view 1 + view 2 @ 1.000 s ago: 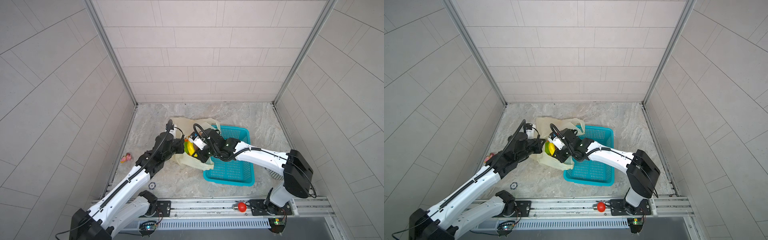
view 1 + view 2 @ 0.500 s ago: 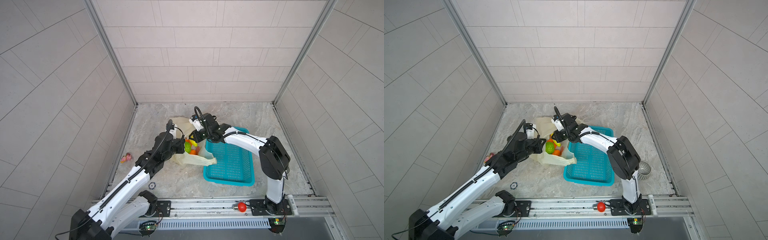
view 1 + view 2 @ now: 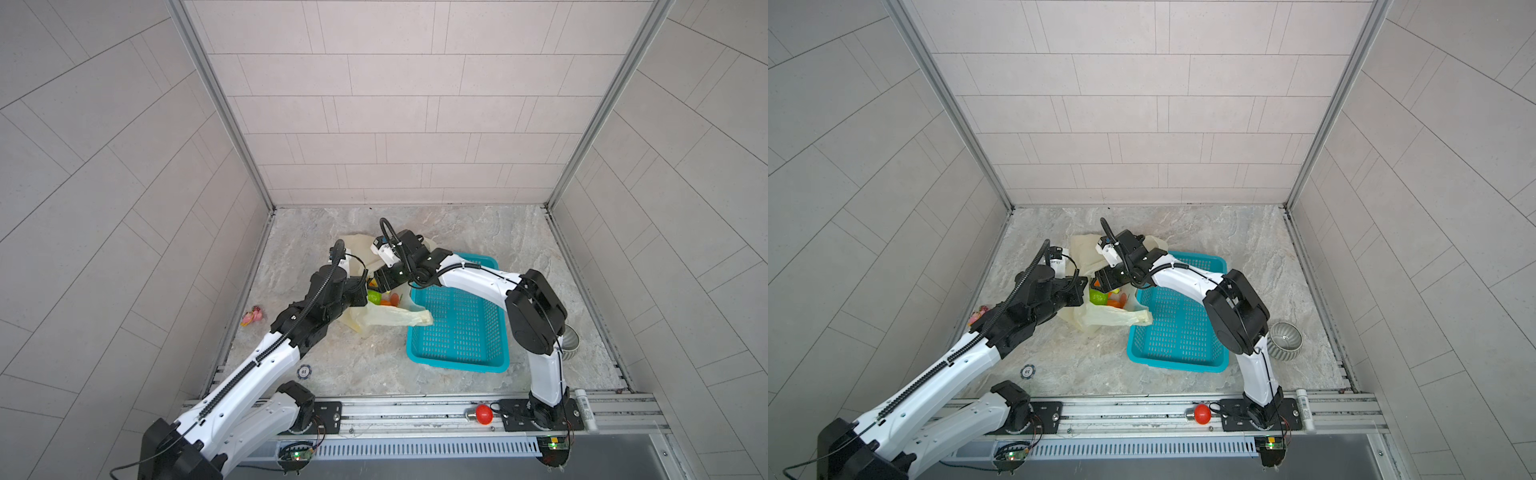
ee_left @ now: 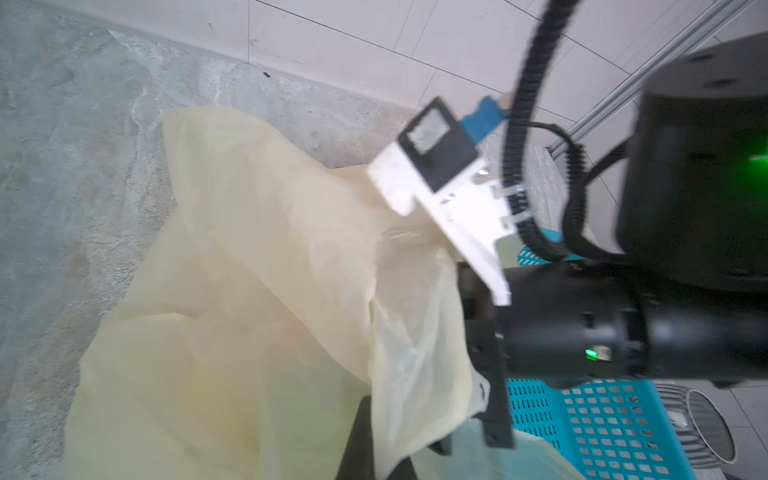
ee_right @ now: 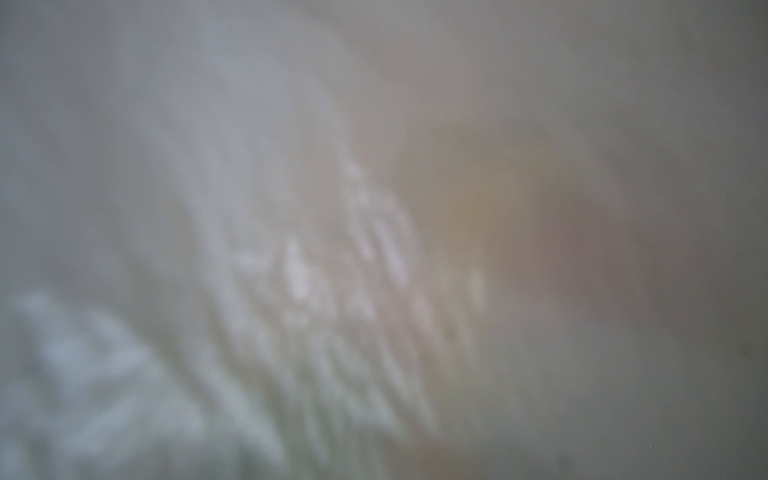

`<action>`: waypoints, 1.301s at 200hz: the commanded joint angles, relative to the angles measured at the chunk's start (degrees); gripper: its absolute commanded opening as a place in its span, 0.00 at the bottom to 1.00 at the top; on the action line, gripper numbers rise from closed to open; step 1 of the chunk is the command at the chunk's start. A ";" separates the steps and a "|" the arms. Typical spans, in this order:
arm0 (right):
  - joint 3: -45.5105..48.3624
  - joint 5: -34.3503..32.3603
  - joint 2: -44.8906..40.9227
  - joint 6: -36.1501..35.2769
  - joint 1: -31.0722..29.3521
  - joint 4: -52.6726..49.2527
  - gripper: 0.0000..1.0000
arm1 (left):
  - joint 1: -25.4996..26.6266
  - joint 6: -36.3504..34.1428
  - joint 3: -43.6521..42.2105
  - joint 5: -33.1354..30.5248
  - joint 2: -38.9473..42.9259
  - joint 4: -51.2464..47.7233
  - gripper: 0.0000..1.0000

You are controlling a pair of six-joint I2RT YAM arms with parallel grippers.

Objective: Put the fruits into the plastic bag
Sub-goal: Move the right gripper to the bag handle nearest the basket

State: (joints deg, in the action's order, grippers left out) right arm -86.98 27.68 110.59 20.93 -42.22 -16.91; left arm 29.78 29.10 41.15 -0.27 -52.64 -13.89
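Left gripper point(image 3: 360, 288): pressed together on the rim of the plastic bag point(image 3: 388, 319).
Right gripper point(image 3: 381, 281): at the bag mouth, tips hidden by film; cannot tell whether spread or closed.
Fruits point(image 3: 375, 297): green and orange pieces inside the bag, seen in both top views.
Bag position: crumpled on the stone floor, one end lying over the teal basket point(image 3: 457, 332) rim.
Right wrist view: blur only.

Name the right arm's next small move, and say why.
Probably lift the right gripper back out of the bag mouth. It sits low over the fruits lying inside, no fruit shows in the basket, and its wrist view shows only blurred film. The left gripper, shut on the bag's edge, holds the mouth up.
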 commanded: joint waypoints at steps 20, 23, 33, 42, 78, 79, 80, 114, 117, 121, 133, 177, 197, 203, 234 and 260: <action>6.21 -1.91 -14.55 -4.17 0.54 -1.02 0.71 | 0.28 1.61 -0.28 -5.57 1.16 -1.22 0.00; 6.74 -1.93 -15.23 -4.33 0.62 -1.14 0.71 | 0.28 1.65 -0.28 -5.73 1.09 -1.29 0.00; 8.46 -2.42 -17.40 -4.88 0.97 -1.73 0.71 | 0.32 1.90 -0.22 -5.86 1.04 -1.45 0.00; 9.85 -2.94 -19.19 -5.94 1.08 -2.62 0.71 | 0.28 2.05 -0.18 -6.11 0.89 -1.70 0.00; 14.32 -4.73 -26.77 -9.22 1.09 -7.12 0.71 | 0.28 2.19 0.63 -7.98 0.35 -3.63 0.00; 14.49 -4.82 -27.06 -9.27 1.13 -7.19 0.71 | 0.28 2.19 0.70 -8.03 0.30 -3.66 0.00; 14.70 -4.92 -27.29 -9.30 1.11 -7.27 0.71 | 0.28 2.19 0.74 -8.10 0.33 -3.72 0.00; 19.45 -9.36 -35.20 -11.37 1.09 -9.96 0.72 | 0.27 2.25 1.29 -9.92 0.02 -4.65 0.00; 19.78 -9.44 -35.86 -11.54 1.08 -10.19 0.72 | 0.28 2.23 1.34 -9.86 -0.12 -4.72 0.00; 20.14 -9.57 -36.72 -11.73 1.08 -10.58 0.72 | 0.28 2.27 1.34 -9.79 -0.18 -4.75 0.00; 21.03 -9.70 -38.94 -12.19 0.79 -12.22 0.72 | 0.27 2.38 1.55 -9.51 -0.60 -4.86 0.00; 23.28 -13.14 -44.03 -16.20 -4.69 -17.97 0.75 | 0.27 3.46 1.38 -9.04 -1.49 -4.26 0.00; 24.54 -15.06 -43.15 -15.33 -6.84 -16.39 0.75 | 0.28 3.55 1.27 -8.87 -1.45 -3.96 0.00; 24.84 -15.05 -42.43 -15.01 -7.29 -15.41 0.75 | 0.24 3.53 1.23 -8.78 -1.50 -3.89 0.00; 23.52 -22.32 -36.51 -13.55 -8.76 -10.08 0.75 | 0.28 3.20 1.59 -7.08 -1.36 -3.12 0.00; 20.56 -30.99 -30.36 -13.54 -8.61 -7.89 0.75 | 0.27 2.29 1.67 -5.01 -0.64 -1.68 0.00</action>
State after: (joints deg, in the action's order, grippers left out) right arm -63.83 6.70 76.51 7.53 -50.87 -28.36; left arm 29.78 32.12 41.17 -7.09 -54.00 -17.08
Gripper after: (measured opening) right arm 0.749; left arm 0.046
